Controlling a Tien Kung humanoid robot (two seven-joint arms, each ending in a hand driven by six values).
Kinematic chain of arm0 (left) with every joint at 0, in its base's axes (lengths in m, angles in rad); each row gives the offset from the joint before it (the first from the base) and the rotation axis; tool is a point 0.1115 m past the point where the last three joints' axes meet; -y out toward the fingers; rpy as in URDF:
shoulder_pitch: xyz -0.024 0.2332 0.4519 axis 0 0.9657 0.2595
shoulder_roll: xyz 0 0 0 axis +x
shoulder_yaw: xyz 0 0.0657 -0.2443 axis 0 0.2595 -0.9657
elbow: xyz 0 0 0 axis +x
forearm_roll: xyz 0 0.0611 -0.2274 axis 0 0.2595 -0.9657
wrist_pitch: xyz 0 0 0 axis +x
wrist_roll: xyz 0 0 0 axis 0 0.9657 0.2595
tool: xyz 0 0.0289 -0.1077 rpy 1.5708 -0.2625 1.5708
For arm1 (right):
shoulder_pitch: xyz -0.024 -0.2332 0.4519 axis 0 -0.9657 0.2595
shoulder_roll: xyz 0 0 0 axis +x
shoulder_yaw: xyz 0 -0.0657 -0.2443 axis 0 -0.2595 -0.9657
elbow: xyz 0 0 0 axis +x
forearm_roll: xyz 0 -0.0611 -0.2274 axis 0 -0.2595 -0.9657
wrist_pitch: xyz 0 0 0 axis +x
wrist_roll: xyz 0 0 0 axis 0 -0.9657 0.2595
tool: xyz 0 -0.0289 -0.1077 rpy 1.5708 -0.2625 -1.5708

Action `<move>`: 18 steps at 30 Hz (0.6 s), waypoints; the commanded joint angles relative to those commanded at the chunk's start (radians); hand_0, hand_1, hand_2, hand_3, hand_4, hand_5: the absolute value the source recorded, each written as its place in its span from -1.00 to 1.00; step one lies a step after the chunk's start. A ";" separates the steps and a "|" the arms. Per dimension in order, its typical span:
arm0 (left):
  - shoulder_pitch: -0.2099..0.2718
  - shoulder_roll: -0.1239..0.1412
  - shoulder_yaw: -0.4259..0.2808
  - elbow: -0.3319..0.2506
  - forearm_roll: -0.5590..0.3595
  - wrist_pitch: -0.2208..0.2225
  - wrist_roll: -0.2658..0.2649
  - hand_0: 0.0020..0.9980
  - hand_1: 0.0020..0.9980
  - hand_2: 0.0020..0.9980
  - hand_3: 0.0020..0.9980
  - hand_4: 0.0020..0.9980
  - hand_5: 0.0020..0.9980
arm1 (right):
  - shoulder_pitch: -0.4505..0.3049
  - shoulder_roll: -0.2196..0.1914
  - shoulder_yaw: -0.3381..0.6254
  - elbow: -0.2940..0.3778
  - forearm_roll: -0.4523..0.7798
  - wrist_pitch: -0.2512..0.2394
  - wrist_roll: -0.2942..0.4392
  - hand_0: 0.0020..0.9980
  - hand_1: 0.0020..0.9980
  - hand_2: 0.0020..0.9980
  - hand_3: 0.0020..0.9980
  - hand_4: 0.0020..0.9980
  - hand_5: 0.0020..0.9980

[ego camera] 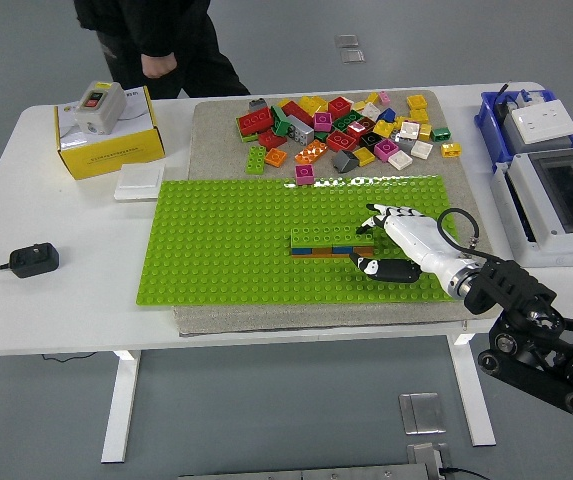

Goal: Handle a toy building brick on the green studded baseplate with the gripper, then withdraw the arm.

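While person stood at far left of white worktop (26, 300), right hand (386, 245) rested half-spread, holding nothing, beside green-topped row of stacked bricks (331, 241) on green studded baseplate (226, 240). Best press squarely downward.

The person (156, 40) at eleven o'clock is cut off by the top edge above the waist; one hand hangs by the hip. The right hand (401, 245) covers the three o'clock end of the stacked brick row (331, 242), so contact there cannot be judged. The right arm (541, 335) runs out at four o'clock. The cable from the black plug (33, 260) leaves at nine o'clock. Individual bricks in the loose pile (346, 125) overlap too much to separate.
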 joint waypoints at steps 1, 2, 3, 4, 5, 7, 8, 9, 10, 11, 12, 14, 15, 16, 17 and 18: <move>0.000 0.000 0.000 0.000 0.000 0.000 0.000 0.30 0.28 -0.07 0.14 -0.68 0.53 | 0.000 0.000 -0.001 -0.001 0.001 0.000 0.000 0.99 0.96 1.00 0.46 0.33 0.38; 0.000 0.000 0.000 0.000 0.000 0.000 0.000 0.30 0.28 -0.07 0.14 -0.68 0.53 | -0.001 0.001 -0.002 -0.002 0.001 0.000 0.000 0.99 0.96 1.00 0.46 0.33 0.38; 0.001 0.000 0.000 0.000 0.000 0.000 0.000 0.30 0.28 -0.07 0.14 -0.68 0.53 | -0.001 0.001 -0.003 -0.003 0.002 0.000 0.001 0.99 0.96 1.00 0.46 0.33 0.38; 0.001 0.000 0.001 0.000 0.000 0.000 0.000 0.30 0.28 -0.07 0.14 -0.68 0.53 | -0.001 0.001 -0.004 -0.004 0.003 0.000 0.001 0.99 0.96 1.00 0.46 0.33 0.38; 0.001 0.000 0.002 0.000 0.000 -0.001 -0.001 0.30 0.28 -0.07 0.14 -0.68 0.53 | -0.001 0.002 -0.005 -0.005 0.003 0.000 0.002 0.99 0.96 1.00 0.46 0.34 0.38; 0.001 0.000 0.003 0.000 0.000 -0.001 -0.001 0.30 0.28 -0.07 0.14 -0.68 0.53 | -0.002 0.002 -0.006 -0.006 0.004 0.000 0.002 0.99 0.96 1.00 0.46 0.34 0.38; 0.001 0.000 0.005 0.000 0.000 -0.001 -0.002 0.30 0.28 -0.07 0.14 -0.68 0.53 | -0.002 0.003 -0.007 -0.006 0.004 0.000 0.003 0.99 0.96 1.00 0.46 0.34 0.38; 0.001 0.000 0.008 0.000 0.000 -0.001 -0.002 0.30 0.28 -0.07 0.14 -0.68 0.53 | -0.003 0.003 -0.008 -0.007 0.004 0.000 0.004 0.99 0.96 1.00 0.46 0.34 0.38; 0.002 0.000 0.012 0.000 0.000 -0.001 -0.002 0.30 0.28 -0.07 0.14 -0.68 0.53 | -0.003 0.004 -0.008 -0.007 0.004 -0.001 0.004 0.99 0.96 1.00 0.46 0.34 0.38; 0.002 0.000 0.014 0.000 0.000 -0.002 -0.002 0.30 0.28 -0.07 0.14 -0.68 0.53 | -0.004 0.004 -0.008 -0.008 0.005 -0.001 0.005 0.99 0.96 1.00 0.46 0.33 0.38; 0.002 0.000 0.016 0.000 0.000 -0.002 -0.002 0.30 0.28 -0.07 0.14 -0.68 0.53 | -0.005 0.005 -0.009 -0.009 0.005 -0.001 0.006 0.99 0.96 1.00 0.46 0.33 0.38; 0.002 -0.001 0.019 0.000 0.000 -0.002 -0.003 0.30 0.28 -0.07 0.14 -0.68 0.53 | -0.006 0.006 -0.010 -0.012 0.006 -0.002 0.007 0.99 0.96 1.00 0.46 0.33 0.38; 0.002 -0.001 0.020 0.000 0.000 -0.002 -0.003 0.30 0.28 -0.07 0.14 -0.68 0.53 | -0.007 0.007 -0.011 -0.012 0.007 -0.002 0.008 0.99 0.96 1.00 0.46 0.33 0.38; 0.002 -0.001 0.021 0.000 0.000 -0.002 -0.003 0.30 0.28 -0.07 0.14 -0.68 0.53 | -0.008 0.008 -0.012 -0.014 0.008 -0.002 0.009 0.99 0.96 1.00 0.46 0.33 0.38; 0.003 -0.001 0.022 0.000 0.000 -0.002 -0.003 0.30 0.28 -0.07 0.14 -0.68 0.54 | -0.009 0.009 -0.012 -0.016 0.008 -0.002 0.010 0.99 0.95 1.00 0.46 0.33 0.37; 0.003 -0.001 0.022 0.000 0.000 -0.002 -0.004 0.30 0.28 -0.07 0.14 -0.68 0.54 | -0.010 0.010 -0.012 -0.018 0.010 -0.002 0.011 0.99 0.95 1.00 0.46 0.33 0.37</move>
